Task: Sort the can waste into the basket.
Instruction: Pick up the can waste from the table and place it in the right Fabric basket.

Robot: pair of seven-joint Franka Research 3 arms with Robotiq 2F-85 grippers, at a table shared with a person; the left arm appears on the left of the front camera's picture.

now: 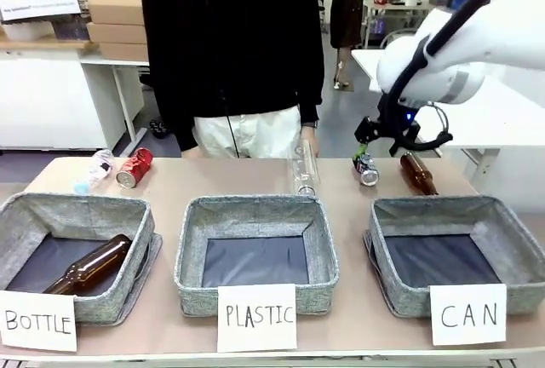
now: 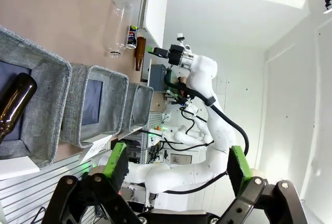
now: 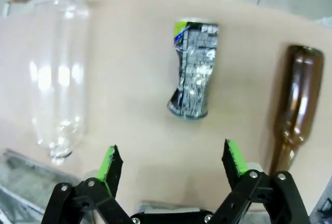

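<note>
Tan table (image 1: 213, 177), front view's red can (image 1: 134, 168), dented can (image 3: 194, 68) before right pincer (image 3: 171, 154)

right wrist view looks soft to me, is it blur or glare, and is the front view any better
Right wrist view: mildly blurred all over, the print on the dented can only partly legible; white glare streaks on the clear bottle. Front view: sharper, evenly lit, the CAN sign reads cleanly.

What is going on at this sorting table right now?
The right gripper, open, hovers over the dented silver-grey can, which lies on the table between a clear plastic bottle and a brown glass bottle. The red can lies at the far left corner. No can is in the CAN basket yet. The left gripper is open and holds nothing. A person stands across the table.
</note>
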